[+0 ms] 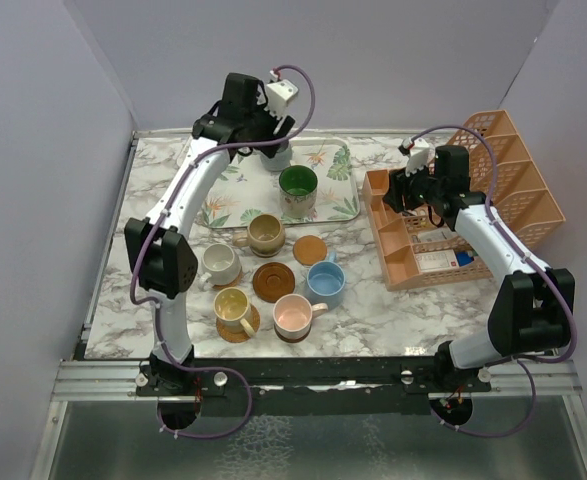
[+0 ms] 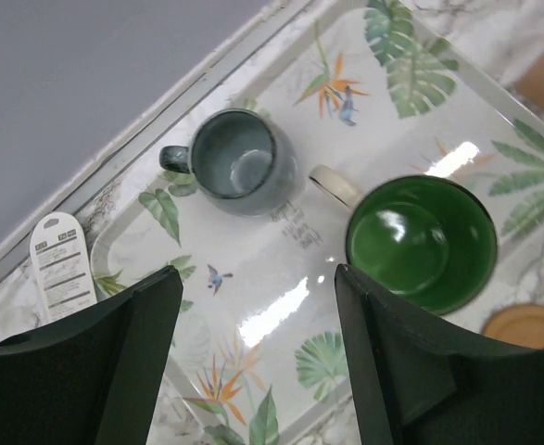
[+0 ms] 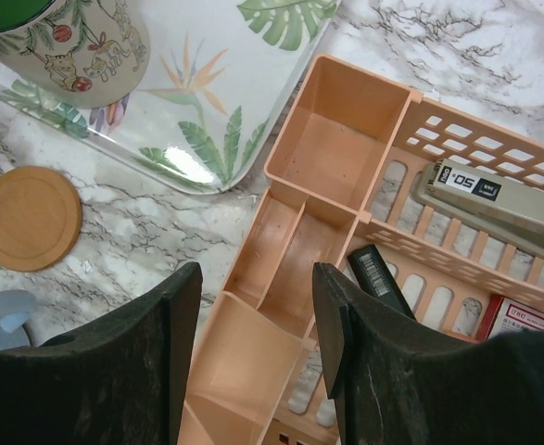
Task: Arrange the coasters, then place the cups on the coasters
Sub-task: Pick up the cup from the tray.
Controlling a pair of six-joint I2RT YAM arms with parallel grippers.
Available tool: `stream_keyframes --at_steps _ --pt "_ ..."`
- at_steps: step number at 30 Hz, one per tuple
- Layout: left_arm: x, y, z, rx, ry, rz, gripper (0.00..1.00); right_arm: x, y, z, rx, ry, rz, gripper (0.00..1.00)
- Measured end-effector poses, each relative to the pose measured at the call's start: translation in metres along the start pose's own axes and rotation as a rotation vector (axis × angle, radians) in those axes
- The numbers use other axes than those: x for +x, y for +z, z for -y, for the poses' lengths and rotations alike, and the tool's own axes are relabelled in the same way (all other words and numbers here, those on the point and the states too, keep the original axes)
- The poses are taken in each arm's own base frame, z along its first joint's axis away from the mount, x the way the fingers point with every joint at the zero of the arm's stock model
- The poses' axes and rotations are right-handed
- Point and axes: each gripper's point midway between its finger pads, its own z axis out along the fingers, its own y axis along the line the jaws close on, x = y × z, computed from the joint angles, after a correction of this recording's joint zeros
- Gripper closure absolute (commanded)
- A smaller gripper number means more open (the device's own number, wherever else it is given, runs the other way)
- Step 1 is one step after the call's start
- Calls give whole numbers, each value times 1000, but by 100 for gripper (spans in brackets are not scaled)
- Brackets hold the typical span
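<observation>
The left gripper [image 2: 258, 278] is hovering wide open, empty, over the tray [image 2: 253, 269] — grey-blue cup [image 2: 239, 162] standing just beyond its tips. The right gripper [image 3: 258, 278] is hanging part-open, gripping nothing, above the orange rack [image 3: 336, 158] — a coaster [image 3: 29, 218] lying off to its left.

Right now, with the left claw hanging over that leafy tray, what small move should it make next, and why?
Probably lower the open left gripper onto the grey-blue mug: it and the green mug sit on the tray, while a tan coaster and a dark brown coaster lie bare.
</observation>
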Motion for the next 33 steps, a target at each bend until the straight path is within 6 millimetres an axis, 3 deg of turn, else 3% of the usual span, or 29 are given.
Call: stream_keyframes --at_steps 5,11,14,24,33 --pt "26 37 -43 -67 -142 -9 31 0 0 0 0 -6 0 48" --pt "62 77 -79 -121 -306 -26 32 0 0 0 0 -8 -1 48" --pt "68 90 -91 -141 -373 -9 32 1 1 0 -1 -7 -2 48" --pt "57 116 -98 -150 -531 72 34 2 1 0 -2 -7 -5 47" --pt "82 145 -89 -137 -596 33 45 2 1 0 -1 -7 -5 47"
